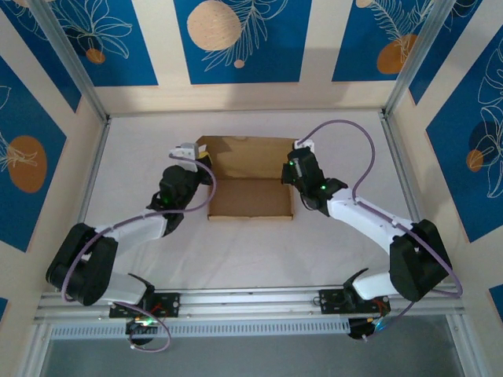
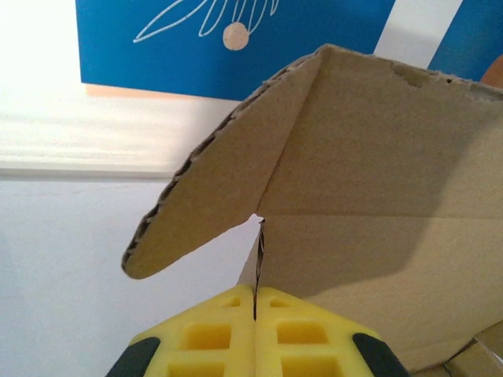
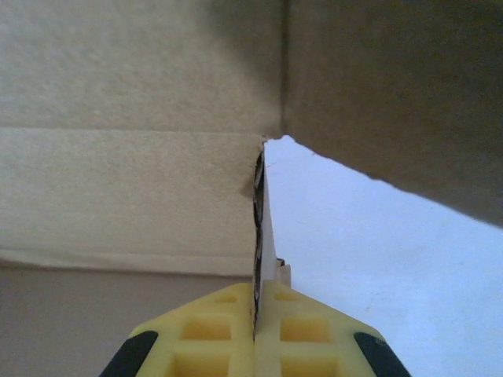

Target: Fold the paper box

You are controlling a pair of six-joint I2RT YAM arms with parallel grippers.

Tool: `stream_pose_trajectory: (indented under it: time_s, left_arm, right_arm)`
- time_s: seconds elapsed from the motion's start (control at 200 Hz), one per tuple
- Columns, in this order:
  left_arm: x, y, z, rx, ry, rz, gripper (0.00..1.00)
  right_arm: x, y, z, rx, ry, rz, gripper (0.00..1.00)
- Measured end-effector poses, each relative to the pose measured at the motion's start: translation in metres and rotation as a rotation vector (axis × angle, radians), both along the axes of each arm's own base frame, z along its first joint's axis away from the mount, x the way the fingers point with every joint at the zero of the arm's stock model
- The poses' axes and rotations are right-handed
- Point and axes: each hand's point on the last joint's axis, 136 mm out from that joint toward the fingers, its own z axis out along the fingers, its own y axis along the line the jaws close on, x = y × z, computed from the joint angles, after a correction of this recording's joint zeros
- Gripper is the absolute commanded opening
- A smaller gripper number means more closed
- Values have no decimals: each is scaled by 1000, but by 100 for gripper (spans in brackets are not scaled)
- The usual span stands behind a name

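**Left** – the left gripper point(image 1: 187, 151) is at the box's rear left corner. Its ribbed yellow pads point(image 2: 212, 334) are clamped on the thin edge of an upright side wall, and a rounded corner flap point(image 2: 206, 196) swings outward beside it.

**Centre** – the paper box point(image 1: 250, 196), a plain brown sheet of unprinted corrugated cardboard, lies mid-table on the white table point(image 1: 251, 259). Its base is flat and its rear wall raised.

**Right** – the right gripper point(image 1: 303, 151) mirrors the left at the rear right corner, its jaws closed on the wall edge point(image 3: 259, 212).

**Handling (judged)** – the board looks light and stiff across the panels, but it should hinge freely at scored creases. Cut corners would probably crush or tear under a hard pinch. The best hold is on wall edges close to a crease, both sides together.
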Motion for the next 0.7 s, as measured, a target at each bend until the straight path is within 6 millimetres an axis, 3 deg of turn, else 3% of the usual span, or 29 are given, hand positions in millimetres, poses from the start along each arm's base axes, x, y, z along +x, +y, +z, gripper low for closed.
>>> stream_pose_trajectory:
  time_s: [0.29,0.575,0.7]
  left_arm:
    - [-8,2,3,7,-74,90,0]
    - [-14,3,-23,6,-93,111,3]
    - [-19,2,-26,-15,-130,103,6]
  right_arm:
    - [-4,6,-6,19,-48,-14,0]
    - [-9,4,-14,0,-61,9,0]
    - [-10,3,-16,-1,-75,14,0]
